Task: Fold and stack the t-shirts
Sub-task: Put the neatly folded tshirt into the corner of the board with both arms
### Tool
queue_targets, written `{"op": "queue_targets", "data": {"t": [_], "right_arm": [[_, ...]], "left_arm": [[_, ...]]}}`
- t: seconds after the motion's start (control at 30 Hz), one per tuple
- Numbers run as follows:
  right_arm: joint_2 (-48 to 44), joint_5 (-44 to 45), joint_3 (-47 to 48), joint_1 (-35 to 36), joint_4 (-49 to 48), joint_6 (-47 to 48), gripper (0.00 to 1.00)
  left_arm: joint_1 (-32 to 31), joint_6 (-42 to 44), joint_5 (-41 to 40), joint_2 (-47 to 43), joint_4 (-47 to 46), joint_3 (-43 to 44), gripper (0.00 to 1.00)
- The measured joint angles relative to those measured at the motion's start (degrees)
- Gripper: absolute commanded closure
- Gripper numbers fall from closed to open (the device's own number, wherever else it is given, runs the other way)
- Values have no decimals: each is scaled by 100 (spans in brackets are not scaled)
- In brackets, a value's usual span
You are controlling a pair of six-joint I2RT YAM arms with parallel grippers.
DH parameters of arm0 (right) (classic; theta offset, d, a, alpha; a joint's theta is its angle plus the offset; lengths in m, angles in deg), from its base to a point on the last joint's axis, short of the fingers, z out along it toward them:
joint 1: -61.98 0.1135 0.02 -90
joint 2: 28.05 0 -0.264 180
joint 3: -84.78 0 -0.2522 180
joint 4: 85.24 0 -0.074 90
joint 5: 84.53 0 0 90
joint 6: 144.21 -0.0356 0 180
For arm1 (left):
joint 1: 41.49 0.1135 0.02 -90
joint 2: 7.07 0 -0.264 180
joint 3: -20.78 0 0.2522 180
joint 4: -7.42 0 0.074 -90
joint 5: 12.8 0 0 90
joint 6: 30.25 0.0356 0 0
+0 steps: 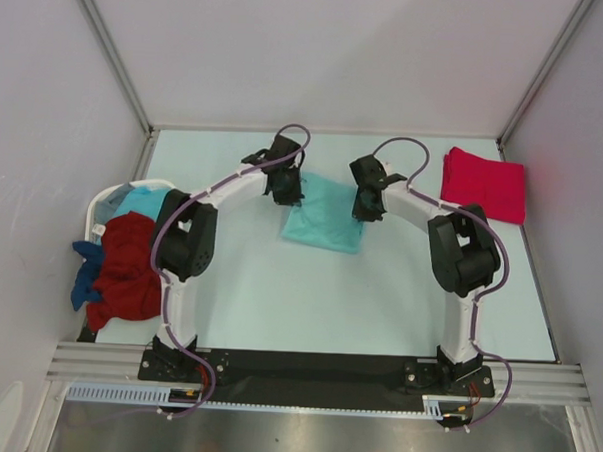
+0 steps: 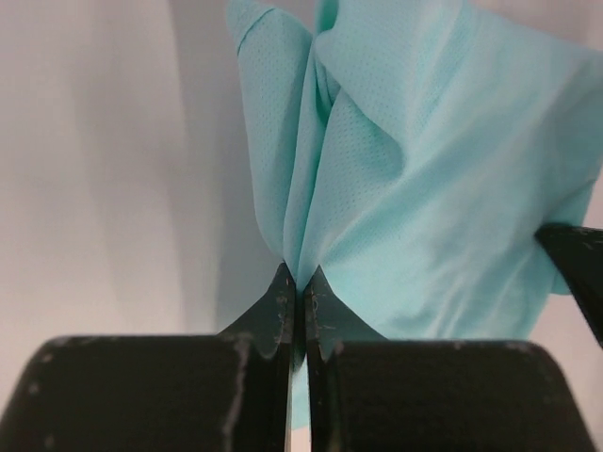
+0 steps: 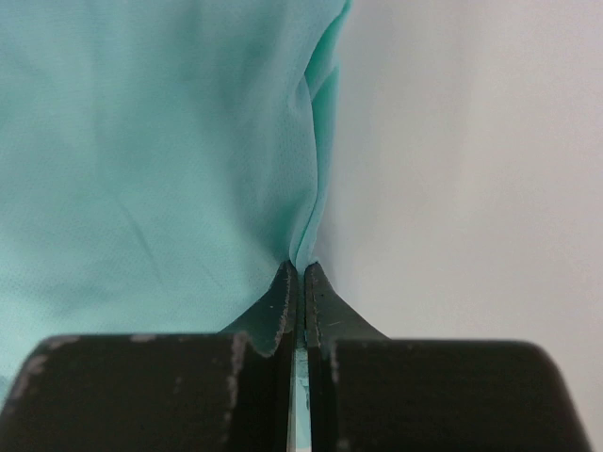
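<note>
At the desk's left edge we see a dark red t-shirt [image 1: 129, 274] and a blue t-shirt [image 1: 82, 284] spilling from the white basket [image 1: 100, 209]. Past mid-desk, our left gripper [image 2: 297, 297] and right gripper [image 3: 300, 282] each pinch the light teal t-shirt [image 1: 327, 225], jaws pressed onto cloth. 1 pinkish-red t-shirt [image 1: 483, 184] lies folded in the far right corner

You'll see on your table [image 1: 278, 305] a folded pinkish-red t-shirt [image 1: 483, 184] in the far right corner, a light teal t-shirt [image 1: 327, 225] near the middle of the far edge, and a white basket [image 1: 100, 205] at the left edge
</note>
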Motion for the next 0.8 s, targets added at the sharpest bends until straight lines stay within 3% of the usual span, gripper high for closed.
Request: {"op": "queue_targets", "data": {"t": [0.53,0.8], "right_arm": [[-636,411,-2,-35,149,22,100],[-951,525,-9,-90,267,46,100]], "left_arm": [[-518,0,-44,179,660,1646,100],[-723,-2,-81,306,922,2031,100]]}}
